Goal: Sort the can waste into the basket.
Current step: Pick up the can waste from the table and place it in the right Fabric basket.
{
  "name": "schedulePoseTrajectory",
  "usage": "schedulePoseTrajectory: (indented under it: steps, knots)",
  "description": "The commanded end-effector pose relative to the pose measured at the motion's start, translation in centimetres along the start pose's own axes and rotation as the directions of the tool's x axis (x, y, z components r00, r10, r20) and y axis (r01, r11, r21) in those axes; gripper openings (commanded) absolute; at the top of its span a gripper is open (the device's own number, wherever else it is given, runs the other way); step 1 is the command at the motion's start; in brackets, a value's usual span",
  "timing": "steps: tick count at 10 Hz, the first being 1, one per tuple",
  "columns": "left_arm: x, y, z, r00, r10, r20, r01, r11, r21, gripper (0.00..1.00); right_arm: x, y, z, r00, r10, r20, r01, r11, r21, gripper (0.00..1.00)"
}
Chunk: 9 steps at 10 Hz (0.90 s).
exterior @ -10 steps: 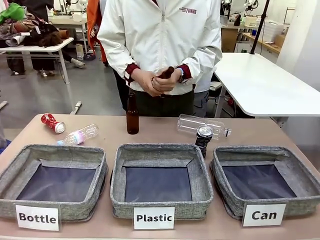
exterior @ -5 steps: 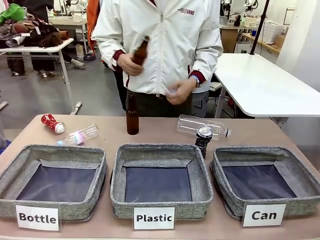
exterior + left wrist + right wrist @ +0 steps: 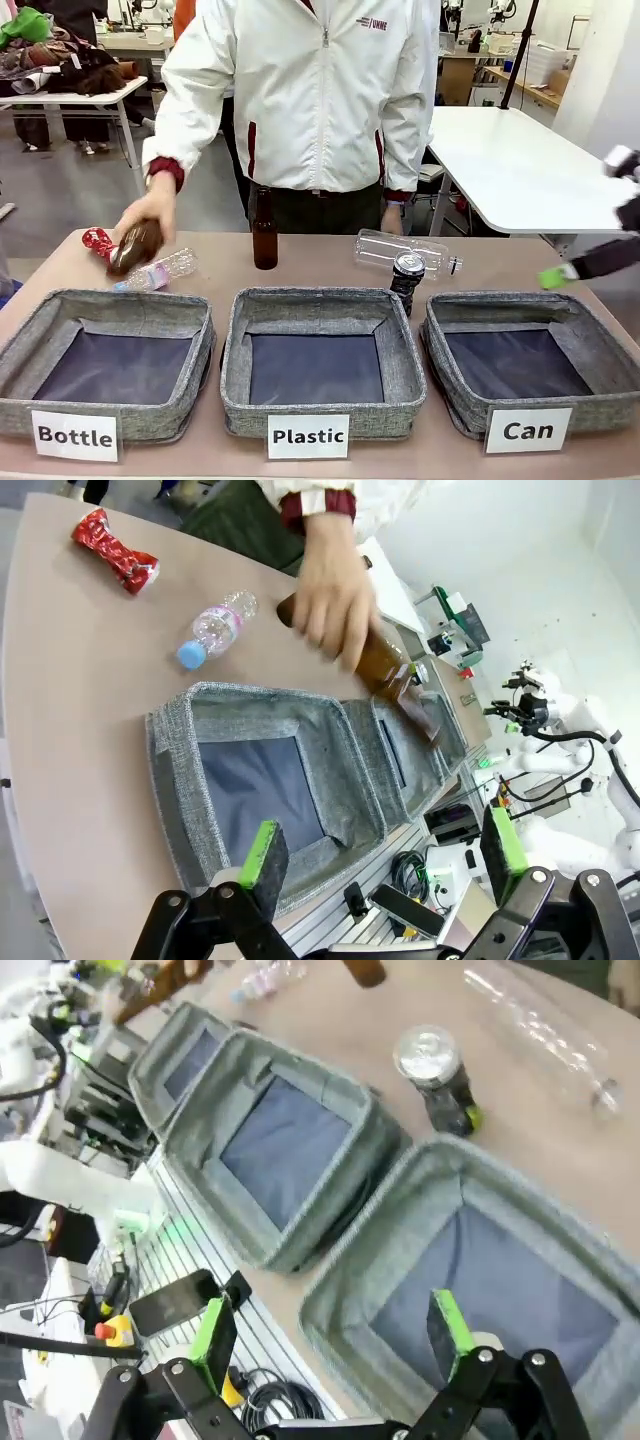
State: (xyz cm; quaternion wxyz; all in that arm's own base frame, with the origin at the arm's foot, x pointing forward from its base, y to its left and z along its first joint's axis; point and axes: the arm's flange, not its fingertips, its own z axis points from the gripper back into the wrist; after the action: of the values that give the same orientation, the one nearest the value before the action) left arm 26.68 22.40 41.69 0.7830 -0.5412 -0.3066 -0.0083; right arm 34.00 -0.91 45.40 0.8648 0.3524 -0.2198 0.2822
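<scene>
We count 3 grey fabric baskets [image 3: 320,296], 2 brown glass bottles [image 3: 264,235], 2 clear plastic bottles [image 3: 400,245], 2 cans. Black silver-topped metal can [image 3: 408,272] stands just beside the "Can"-labelled basket [image 3: 520,299]; crushed red can [image 3: 112,548] lies far left, near person's hand [image 3: 150,210]. Left gripper [image 3: 383,842] & right gripper [image 3: 332,1325]: jaws wide, empty.
</scene>
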Motion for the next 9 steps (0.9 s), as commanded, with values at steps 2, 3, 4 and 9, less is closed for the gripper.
schedulePoseTrajectory:
  steps: [2,3,4,9]
  knots:
    - [0.1,-0.1,0.1,1.000,-0.022,0.018,0.022,1.000,-0.019,1.00,-0.3,1.6,-9.0,0.998,0.070,-0.006,-0.070,0.997,-0.031,1.00]
    - [0.1,-0.1,0.1,1.000,-0.022,0.018,0.022,1.000,-0.019,1.00,-0.4,1.4,-11.1,0.993,0.121,-0.003,-0.121,0.989,-0.089,1.00]
    - [0.1,-0.1,0.1,1.000,-0.022,0.018,0.022,1.000,-0.019,1.00,-0.4,1.3,-12.0,0.990,0.142,-0.005,-0.141,0.984,-0.112,1.00]
    - [0.8,-0.2,4.5,0.996,-0.078,0.043,0.075,0.995,0.062,1.00,3.2,0.6,-11.0,0.993,0.106,-0.045,-0.110,0.989,-0.103,1.00]
